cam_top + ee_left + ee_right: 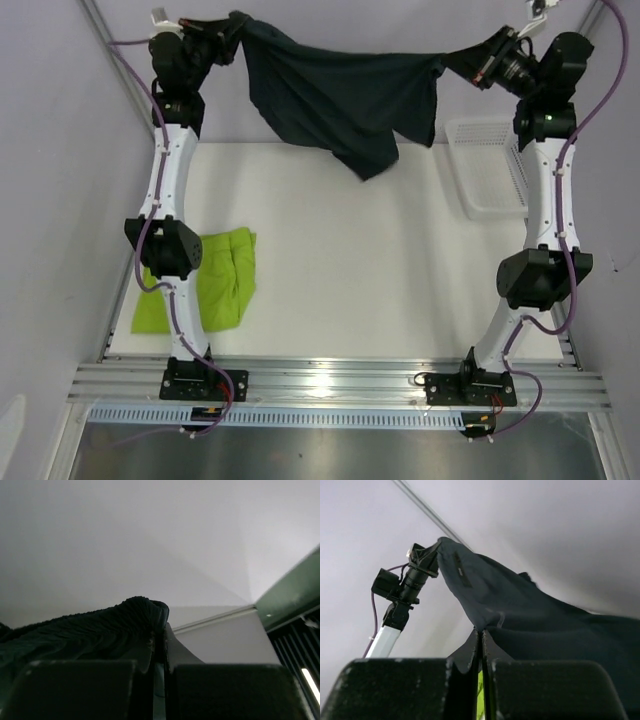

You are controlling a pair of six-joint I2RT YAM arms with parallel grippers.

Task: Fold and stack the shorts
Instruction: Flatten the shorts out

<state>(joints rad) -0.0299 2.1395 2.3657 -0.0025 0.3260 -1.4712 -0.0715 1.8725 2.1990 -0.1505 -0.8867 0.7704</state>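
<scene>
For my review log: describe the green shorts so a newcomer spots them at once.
On the white table, look to the near left side, beside the left arm. The lime green shorts lie flat there. They alone are bright and rest on the table; the dark navy-teal shorts hang in the air at the far end.

The dark navy-teal soft cloth shorts (340, 95), above the counter's far edge, are thin, matt fabric, and their waistband is finely ribbed and gathered. The white counter (380, 280) itself is smooth and matt. On its left side, the bright lime green cloth shorts (230, 280) look matt and softly creased. At its far right corner, the white mesh plastic basket (490, 175) has a faint sheen. Along its near edge, the grooved silver metal rail (340, 385) gleams. The jaws of the left gripper (161, 635) and right gripper (481, 640) are matt black, faintly grainy.
</scene>
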